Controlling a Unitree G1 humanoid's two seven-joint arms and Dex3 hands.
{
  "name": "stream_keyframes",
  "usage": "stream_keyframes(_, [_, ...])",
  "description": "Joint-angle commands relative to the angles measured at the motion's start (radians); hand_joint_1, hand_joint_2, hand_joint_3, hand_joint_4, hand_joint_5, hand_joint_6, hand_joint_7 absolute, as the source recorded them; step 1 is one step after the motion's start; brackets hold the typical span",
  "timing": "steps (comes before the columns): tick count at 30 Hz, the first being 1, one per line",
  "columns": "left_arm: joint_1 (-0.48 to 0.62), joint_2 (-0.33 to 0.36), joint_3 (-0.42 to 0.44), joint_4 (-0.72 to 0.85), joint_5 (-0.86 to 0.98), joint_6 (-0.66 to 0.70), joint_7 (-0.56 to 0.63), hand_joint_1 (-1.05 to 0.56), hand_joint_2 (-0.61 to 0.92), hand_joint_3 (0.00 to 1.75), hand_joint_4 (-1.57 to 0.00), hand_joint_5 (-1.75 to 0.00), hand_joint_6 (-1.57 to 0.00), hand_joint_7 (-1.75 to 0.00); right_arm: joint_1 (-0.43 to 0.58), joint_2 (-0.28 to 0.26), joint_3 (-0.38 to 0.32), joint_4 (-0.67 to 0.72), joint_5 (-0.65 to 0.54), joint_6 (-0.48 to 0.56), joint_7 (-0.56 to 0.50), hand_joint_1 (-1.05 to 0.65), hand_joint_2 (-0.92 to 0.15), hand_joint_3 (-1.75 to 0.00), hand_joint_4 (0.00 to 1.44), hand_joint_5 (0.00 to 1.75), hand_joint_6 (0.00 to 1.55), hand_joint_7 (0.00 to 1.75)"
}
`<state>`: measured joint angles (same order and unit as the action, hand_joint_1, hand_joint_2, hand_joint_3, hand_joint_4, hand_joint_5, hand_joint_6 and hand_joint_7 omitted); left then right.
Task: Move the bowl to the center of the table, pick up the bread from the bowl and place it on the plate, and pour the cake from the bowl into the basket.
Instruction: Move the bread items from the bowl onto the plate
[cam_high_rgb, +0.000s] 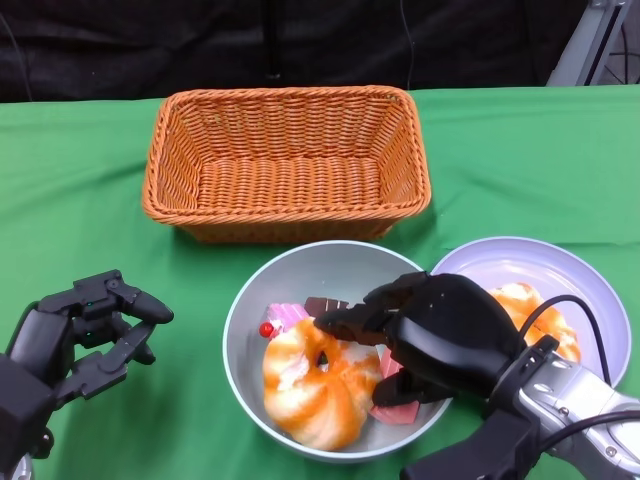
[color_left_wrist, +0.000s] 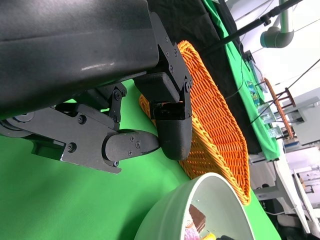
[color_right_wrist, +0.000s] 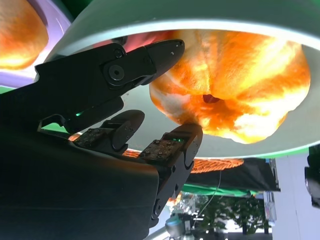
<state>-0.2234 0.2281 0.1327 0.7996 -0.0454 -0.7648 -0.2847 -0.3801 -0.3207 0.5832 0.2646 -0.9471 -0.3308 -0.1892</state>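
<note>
A: Nearest the head camera is the right hand (cam_high_rgb: 420, 335), reaching into the grey bowl (cam_high_rgb: 250, 310) with its fingers spread around the ring-shaped bread (cam_high_rgb: 320, 385). It hasn't closed; the right wrist view shows a fingertip (color_right_wrist: 187, 140) at the crust and a thumb above, so I'd call it open, about to grasp.

B: And the left hand (cam_high_rgb: 90, 335)?

A: Off to the side over the green tablecloth (cam_high_rgb: 80, 180), fingers closed, holding nothing.

B: Where does everything sit?

A: The bowl is just in front of the wicker basket (cam_high_rgb: 285, 160), with the lavender plate (cam_high_rgb: 590, 290) touching its right rim. One bread (cam_high_rgb: 530, 310) already lies on the plate. The pink cake (cam_high_rgb: 285, 315) and a chocolate piece (cam_high_rgb: 325, 305) rest beside the ring bread.

B: Risks?

A: The soft bread may squash or slip from a shallow pinch, and the fingers could drag the cake out or shove the bowl.
</note>
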Motion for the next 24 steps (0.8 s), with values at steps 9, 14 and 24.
stream_keyframes(9, [-0.017,0.02,0.004,0.013,0.0,-0.005,0.007,-0.15,0.85,0.52,-0.8,-1.39,-0.81,-1.09,0.001,-0.006,-0.041,-0.019,0.052,-0.019,0.013,-0.71,-0.8,0.0,0.69,0.01,0.63,0.0])
stream_keyframes(14, [-0.017,0.019,0.005,0.013,0.002,-0.012,0.01,-0.15,0.85,0.52,-0.81,-1.39,-0.81,-1.09,0.006,-0.006,-0.05,-0.044,0.075,-0.017,0.041,-0.7,-0.8,0.0,0.68,0.0,0.63,0.0])
stream_keyframes(24, [-0.02,0.019,0.001,0.014,0.007,-0.008,0.013,-0.16,0.86,0.5,-0.8,-1.39,-0.81,-1.08,0.021,-0.032,-0.075,-0.053,0.181,-0.101,0.115,-0.67,-0.81,0.0,0.65,0.0,0.65,0.01])
